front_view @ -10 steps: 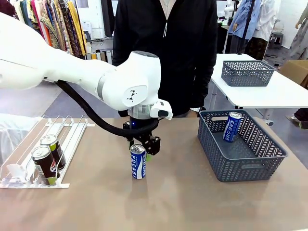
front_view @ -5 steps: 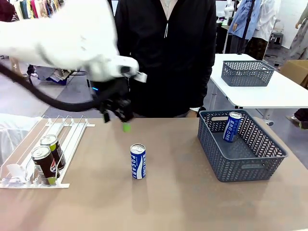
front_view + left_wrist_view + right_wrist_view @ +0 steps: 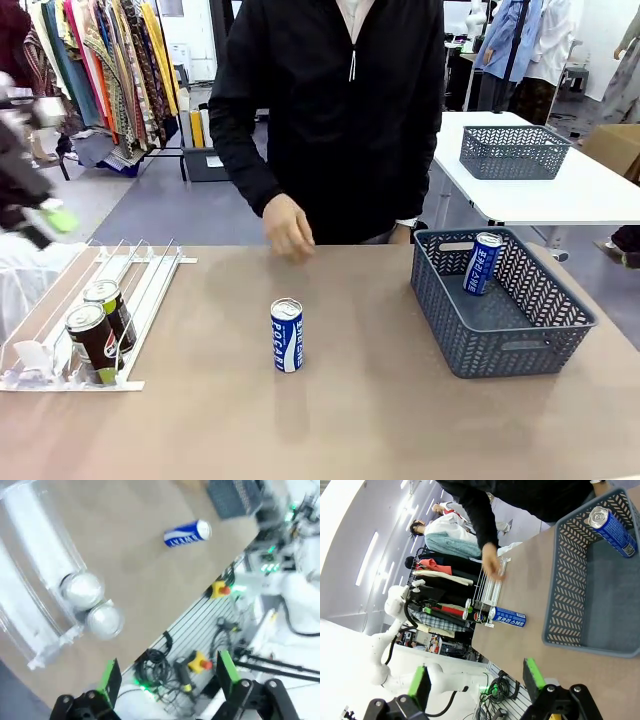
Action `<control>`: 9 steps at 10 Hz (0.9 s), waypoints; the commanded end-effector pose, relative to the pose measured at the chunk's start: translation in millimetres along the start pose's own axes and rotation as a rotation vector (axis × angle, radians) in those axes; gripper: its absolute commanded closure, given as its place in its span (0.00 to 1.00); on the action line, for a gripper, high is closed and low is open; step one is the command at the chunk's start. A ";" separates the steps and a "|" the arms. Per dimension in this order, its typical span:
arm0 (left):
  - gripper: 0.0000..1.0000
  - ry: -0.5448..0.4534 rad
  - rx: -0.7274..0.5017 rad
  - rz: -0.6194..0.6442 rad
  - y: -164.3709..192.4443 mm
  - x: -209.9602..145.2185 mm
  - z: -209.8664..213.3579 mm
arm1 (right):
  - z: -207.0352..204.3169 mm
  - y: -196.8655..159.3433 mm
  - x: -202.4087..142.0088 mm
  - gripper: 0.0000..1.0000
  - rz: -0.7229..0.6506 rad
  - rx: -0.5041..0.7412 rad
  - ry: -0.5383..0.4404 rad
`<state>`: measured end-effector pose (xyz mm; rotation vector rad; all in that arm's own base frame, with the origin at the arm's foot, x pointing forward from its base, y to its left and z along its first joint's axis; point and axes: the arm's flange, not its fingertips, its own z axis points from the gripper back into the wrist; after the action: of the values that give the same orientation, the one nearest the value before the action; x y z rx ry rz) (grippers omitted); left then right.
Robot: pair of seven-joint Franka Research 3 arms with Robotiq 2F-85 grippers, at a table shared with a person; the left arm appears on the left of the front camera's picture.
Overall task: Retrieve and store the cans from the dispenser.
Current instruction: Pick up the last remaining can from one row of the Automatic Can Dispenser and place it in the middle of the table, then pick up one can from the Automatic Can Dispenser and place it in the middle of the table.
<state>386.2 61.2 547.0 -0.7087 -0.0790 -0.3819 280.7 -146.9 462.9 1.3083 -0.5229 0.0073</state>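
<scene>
A blue can (image 3: 287,335) stands upright alone at the table's middle, also in the left wrist view as the blue can (image 3: 187,533). Two dark cans (image 3: 98,325) sit at the low end of the white dispenser (image 3: 140,275) on the left; their silver tops (image 3: 93,605) show from above. Another blue can (image 3: 482,262) leans inside the grey basket (image 3: 520,345). My left gripper (image 3: 45,215) is a blur high at the far left; its own view shows the left gripper (image 3: 168,677) open and empty. My right gripper (image 3: 476,680) is open and empty, off the table's basket side.
A person in black stands at the far edge, one hand (image 3: 290,228) hanging over the table behind the standing can. A second grey basket (image 3: 513,152) sits on a white table behind. Bare tabletop lies between dispenser and basket.
My left gripper opened off the blue can, rose, and swung fast to the far left. The can stays standing. The person's hand has come down over the table's far edge.
</scene>
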 end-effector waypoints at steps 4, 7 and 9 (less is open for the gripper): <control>0.00 -0.348 -0.342 0.041 107.5 -49.0 4.7 | -2.0 3.7 4.1 0.00 0.014 0.025 -0.020; 0.00 -0.236 -0.258 0.108 101.3 -55.1 18.8 | -2.0 3.7 4.1 0.00 0.014 0.025 -0.020; 0.00 -0.236 -0.258 0.108 101.3 -55.1 18.8 | -2.0 3.7 4.1 0.00 0.014 0.025 -0.020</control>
<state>377.7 158.5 483.6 -1.0092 -0.2378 -0.2095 280.6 -147.0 462.9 1.3081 -0.5229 0.0070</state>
